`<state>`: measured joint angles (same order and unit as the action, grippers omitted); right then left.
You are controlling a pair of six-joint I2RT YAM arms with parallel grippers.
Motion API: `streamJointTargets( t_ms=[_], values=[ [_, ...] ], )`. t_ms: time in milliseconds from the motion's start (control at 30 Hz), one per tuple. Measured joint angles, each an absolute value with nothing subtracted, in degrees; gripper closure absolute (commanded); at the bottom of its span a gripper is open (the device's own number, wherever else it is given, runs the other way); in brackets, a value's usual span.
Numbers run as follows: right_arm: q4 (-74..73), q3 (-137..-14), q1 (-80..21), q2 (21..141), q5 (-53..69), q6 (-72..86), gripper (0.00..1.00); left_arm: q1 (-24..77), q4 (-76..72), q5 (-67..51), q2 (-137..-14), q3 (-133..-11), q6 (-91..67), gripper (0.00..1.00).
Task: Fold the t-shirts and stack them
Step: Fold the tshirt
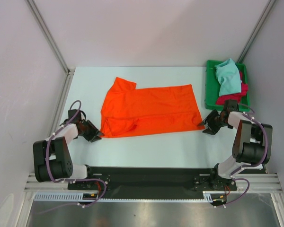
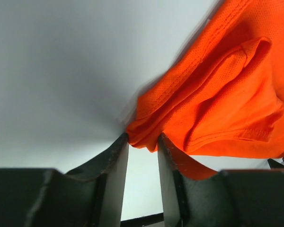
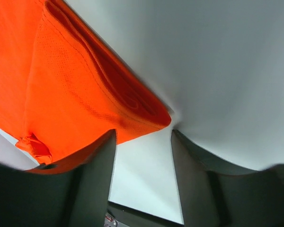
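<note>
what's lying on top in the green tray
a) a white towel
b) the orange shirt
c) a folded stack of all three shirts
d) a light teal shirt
D: the light teal shirt lies bunched over the crimson shirt in the green tray, while the orange shirt is spread out on the table.
</note>
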<state>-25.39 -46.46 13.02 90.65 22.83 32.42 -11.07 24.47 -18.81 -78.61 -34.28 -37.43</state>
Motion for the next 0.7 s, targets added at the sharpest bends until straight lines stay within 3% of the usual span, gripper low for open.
streamJointTargets(
  t_ms=[67, 133, 267, 300, 700],
  values=[
    [-24.84, -46.54, 13.02, 91.31, 23.09, 32.60, 0.54, -11.46, 24.49, -18.85, -78.91, -34.28, -37.19, 0.69],
    [-24.36, -46.57, 13.06, 91.74, 23.38, 32.82, 0.67, -11.84, 24.45, -19.09, -79.22, -34.30, -36.97, 0.76],
    [-23.66, -46.48, 13.06, 92.62, 22.55, 32.58, 0.96, -12.82, 24.03, -19.77, -80.66, -34.63, -35.83, 0.99],
    [-23.68, -46.46, 13.04, 92.66, 22.50, 32.47, 1.00, -12.95, 23.97, -20.01, -80.97, -34.85, -35.68, 1.00],
    [-23.83, -42.41, 13.04, 88.86, 21.32, 31.92, 1.00, -14.02, 23.42, -19.88, -82.08, -36.16, -32.91, 1.00]
  ],
)
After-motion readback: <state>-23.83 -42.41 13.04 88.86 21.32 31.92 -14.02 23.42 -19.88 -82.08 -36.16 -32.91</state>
